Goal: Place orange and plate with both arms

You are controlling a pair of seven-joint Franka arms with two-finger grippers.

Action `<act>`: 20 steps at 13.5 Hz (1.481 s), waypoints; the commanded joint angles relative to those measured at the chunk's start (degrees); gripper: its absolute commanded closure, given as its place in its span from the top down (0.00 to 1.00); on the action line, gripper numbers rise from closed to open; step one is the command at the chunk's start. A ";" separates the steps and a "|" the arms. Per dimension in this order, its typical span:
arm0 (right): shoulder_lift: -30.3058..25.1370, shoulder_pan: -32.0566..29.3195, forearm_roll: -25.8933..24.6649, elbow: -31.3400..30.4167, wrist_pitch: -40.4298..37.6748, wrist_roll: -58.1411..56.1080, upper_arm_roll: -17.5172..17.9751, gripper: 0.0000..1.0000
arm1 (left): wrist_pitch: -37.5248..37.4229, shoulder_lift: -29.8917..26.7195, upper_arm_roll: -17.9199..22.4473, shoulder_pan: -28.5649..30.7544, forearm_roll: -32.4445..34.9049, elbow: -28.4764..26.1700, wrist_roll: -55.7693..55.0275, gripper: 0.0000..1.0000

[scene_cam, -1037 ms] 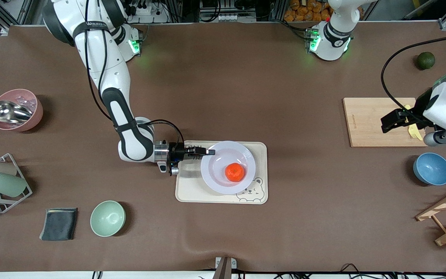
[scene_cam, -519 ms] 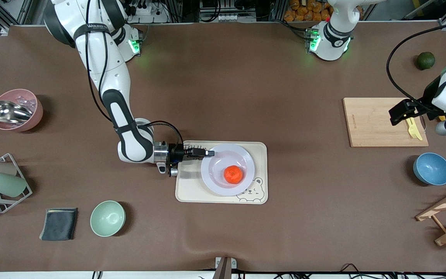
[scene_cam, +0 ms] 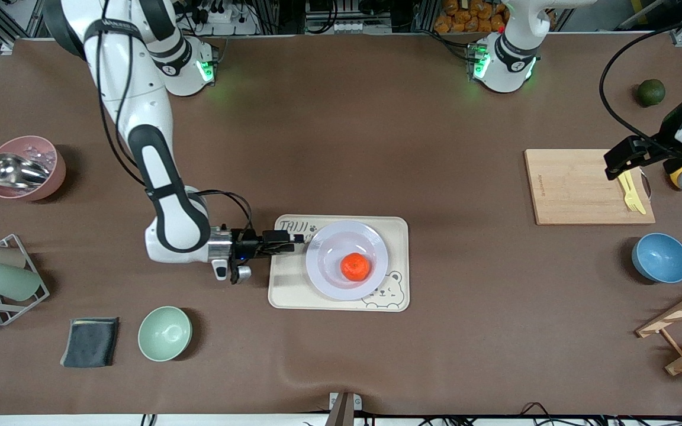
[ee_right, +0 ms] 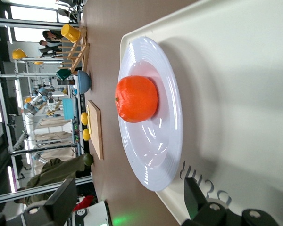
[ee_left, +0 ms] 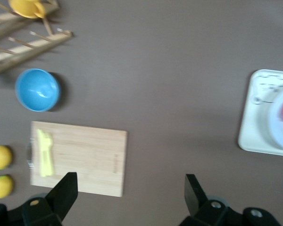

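1. Resting in the plate (scene_cam: 324,272), the orange (scene_cam: 356,267) sits slightly toward the bear drawing from the plate's middle, just below centre of the front view.
2. The plate lies on the tray (scene_cam: 286,290), a cream rectangle with a bear drawing at its lower corner and lettering at its upper corner in that view.
3. The right end effector (scene_cam: 299,239) is level with the plate's rim at the tray's end toward the right arm; its fingers stand apart and hold nothing.
4. In the right wrist view both fingers (ee_right: 61,201) frame the plate (ee_right: 155,155) and orange (ee_right: 137,99) without touching them.
5. The left end effector (scene_cam: 612,168) hangs over the cutting board (scene_cam: 572,186) at the right edge of the front view, wide open and empty.
6. A yellow fork (scene_cam: 631,192) lies on the board just beside that end effector.
7. The left wrist view shows the board (ee_left: 85,157) between its spread fingers (ee_left: 66,190), with two lemons (ee_left: 1,157) and a blue bowl (ee_left: 37,89) nearby.
8. A green fruit (scene_cam: 651,92) sits in the upper right of the front view.
9. A pink bowl (scene_cam: 51,177) with a metal scoop (scene_cam: 12,170) stands at middle left; a green bowl (scene_cam: 164,333) and dark cloth (scene_cam: 90,341) lie at lower left.
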 commanded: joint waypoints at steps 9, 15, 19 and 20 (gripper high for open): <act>-20.96 -15.14 -38.82 -1.58 -12.71 9.72 0.46 1.00 | -1.05 -2.41 -1.14 1.49 0.07 -2.77 -0.66 1.00; -31.68 -19.56 -55.09 -1.58 -18.35 13.64 -0.50 1.00 | 3.77 -7.69 -2.55 1.49 2.35 -10.69 -1.55 1.00; -37.31 -18.23 -66.96 -1.75 -18.00 25.51 0.80 1.00 | 2.19 -7.95 -2.63 1.57 2.26 -9.99 -1.63 1.00; -38.11 -18.32 -68.64 -1.75 -17.65 29.20 0.81 1.00 | 2.19 -7.86 -2.63 1.57 2.26 -9.72 -1.37 1.00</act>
